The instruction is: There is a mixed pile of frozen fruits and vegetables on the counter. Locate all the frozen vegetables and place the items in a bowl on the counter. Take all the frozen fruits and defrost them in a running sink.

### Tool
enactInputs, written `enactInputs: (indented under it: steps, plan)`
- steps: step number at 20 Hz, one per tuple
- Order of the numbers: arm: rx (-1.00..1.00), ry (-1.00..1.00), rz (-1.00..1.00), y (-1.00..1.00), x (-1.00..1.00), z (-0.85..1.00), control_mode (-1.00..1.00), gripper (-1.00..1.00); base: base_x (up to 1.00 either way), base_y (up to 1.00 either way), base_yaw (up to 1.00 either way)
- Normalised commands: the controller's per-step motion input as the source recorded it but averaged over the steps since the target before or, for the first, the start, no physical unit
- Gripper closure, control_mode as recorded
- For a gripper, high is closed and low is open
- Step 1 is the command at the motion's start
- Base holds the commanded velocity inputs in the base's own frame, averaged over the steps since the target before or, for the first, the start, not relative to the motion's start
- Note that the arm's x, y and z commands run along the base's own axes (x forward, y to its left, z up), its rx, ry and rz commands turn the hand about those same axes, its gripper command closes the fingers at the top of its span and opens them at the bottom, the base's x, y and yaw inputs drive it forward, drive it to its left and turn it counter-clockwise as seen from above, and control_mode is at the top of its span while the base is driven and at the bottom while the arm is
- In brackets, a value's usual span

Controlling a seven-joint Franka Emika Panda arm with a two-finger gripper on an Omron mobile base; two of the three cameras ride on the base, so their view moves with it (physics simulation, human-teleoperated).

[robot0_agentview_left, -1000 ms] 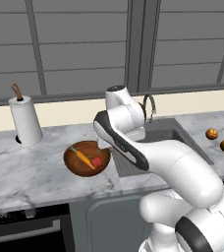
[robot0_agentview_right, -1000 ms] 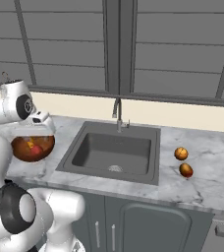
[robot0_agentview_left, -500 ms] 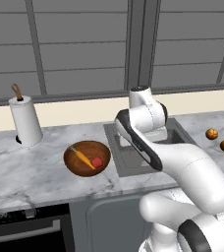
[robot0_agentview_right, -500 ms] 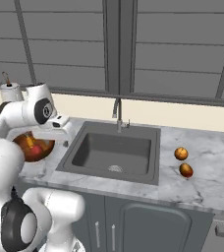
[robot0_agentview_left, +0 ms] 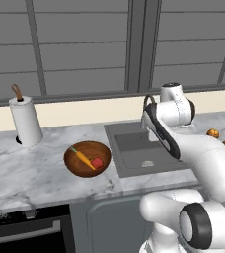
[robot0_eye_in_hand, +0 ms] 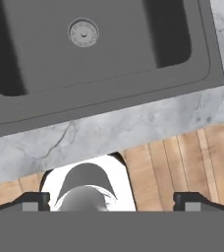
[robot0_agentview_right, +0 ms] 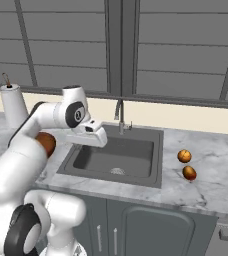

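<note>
A wall of wide grey horizontal panels (robot0_agentview_left: 85, 54), split by darker vertical posts (robot0_agentview_right: 115, 50), rises behind the kitchen run. Below it lies a cream backsplash strip (robot0_agentview_left: 85, 111). Dark grey cabinet doors (robot0_agentview_right: 151, 230) with slim handles stand under the white, grey-veined worktop (robot0_agentview_left: 16, 168), and a black oven front (robot0_agentview_left: 25, 234) sits to the left. A white paper towel roll (robot0_agentview_left: 25, 121) stands upright on its holder. The floor is light wooden planks (robot0_eye_in_hand: 182, 162). The light is even and soft.

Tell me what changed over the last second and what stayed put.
The arm swung right, carrying the gripper from over the bowl to above the sink, holding nothing. The carrot and red piece stayed in the bowl; both orange-brown balls stayed right of the sink.
</note>
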Motion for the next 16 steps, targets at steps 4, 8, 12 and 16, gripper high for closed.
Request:
enactInputs:
  steps: [4, 8, 12, 16]
  plan:
    - [0.00, 0.05, -0.12, -0.90, 0.04, 0.02, -1.00, -1.00, 0.00, 0.00, 0.00]
    - [0.00, 0.04, -0.13, -0.85, 0.13, -0.06, -1.00, -1.00, 0.00, 0.00, 0.00]
    - [0.00, 0.03, -0.05, -0.83, 0.29, -0.04, -1.00, -1.00, 0.00, 0.00, 0.00]
    - [0.00, 0.02, -0.05, -1.00, 0.24, 0.00, -1.00, -1.00, 0.00, 0.00, 0.00]
